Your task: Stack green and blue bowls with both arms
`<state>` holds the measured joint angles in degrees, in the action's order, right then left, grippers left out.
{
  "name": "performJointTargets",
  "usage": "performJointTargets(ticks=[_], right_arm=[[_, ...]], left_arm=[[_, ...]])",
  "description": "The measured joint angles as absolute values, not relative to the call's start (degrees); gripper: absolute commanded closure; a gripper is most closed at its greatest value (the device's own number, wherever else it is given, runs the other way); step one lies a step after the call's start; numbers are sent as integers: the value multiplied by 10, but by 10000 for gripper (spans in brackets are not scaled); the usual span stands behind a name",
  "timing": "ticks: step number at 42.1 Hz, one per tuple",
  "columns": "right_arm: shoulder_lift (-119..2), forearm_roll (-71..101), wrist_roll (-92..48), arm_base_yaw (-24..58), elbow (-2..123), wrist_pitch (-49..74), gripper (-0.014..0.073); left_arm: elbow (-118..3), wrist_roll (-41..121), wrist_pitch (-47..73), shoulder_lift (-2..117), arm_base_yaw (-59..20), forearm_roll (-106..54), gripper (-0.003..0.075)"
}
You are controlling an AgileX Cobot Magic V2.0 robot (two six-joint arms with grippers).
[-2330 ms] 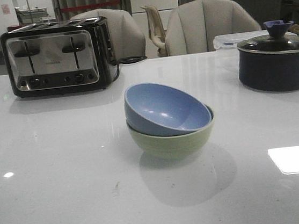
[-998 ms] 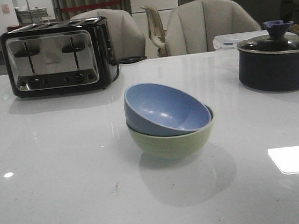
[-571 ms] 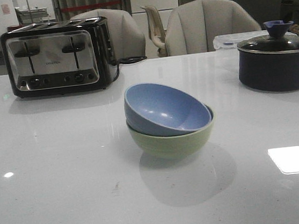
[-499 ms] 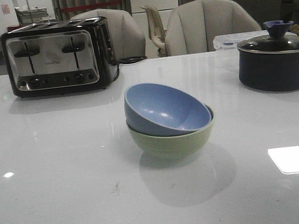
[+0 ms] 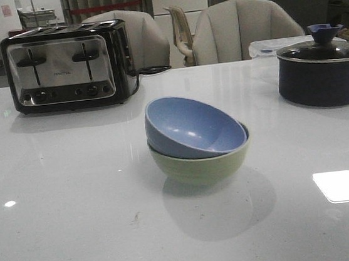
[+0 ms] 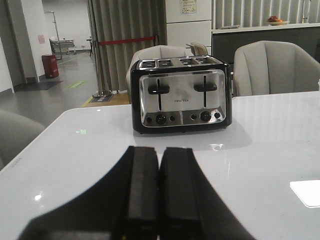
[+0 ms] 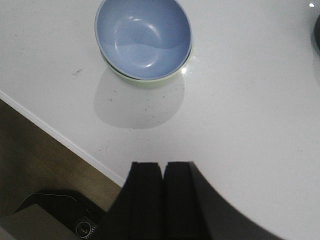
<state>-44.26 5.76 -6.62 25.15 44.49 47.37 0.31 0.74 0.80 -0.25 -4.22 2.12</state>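
Note:
The dusty blue bowl (image 5: 193, 127) sits tilted inside the pale green bowl (image 5: 200, 165) at the middle of the white table. The pair also shows in the right wrist view, blue bowl (image 7: 143, 36) over the green rim (image 7: 145, 81). My right gripper (image 7: 163, 165) is shut and empty, well back from the bowls over the table's near edge. My left gripper (image 6: 159, 150) is shut and empty, low over the table and pointing at the toaster. Neither gripper shows in the front view.
A black and steel toaster (image 5: 66, 67) stands at the back left, also in the left wrist view (image 6: 181, 95). A dark lidded pot (image 5: 323, 69) stands at the back right. Chairs (image 5: 238, 28) stand behind the table. The table edge (image 7: 60, 135) and floor show below the right gripper.

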Motion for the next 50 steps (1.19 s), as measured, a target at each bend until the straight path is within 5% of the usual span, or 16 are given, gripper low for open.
performJointTargets(ticks=[33,50], right_arm=[[-435,58,-66,249,439,470,552],[-142,47,-66,61,170,229,552]], left_arm=[[3,7,5,-2,-41,21,620],[3,7,5,-2,-40,21,620]])
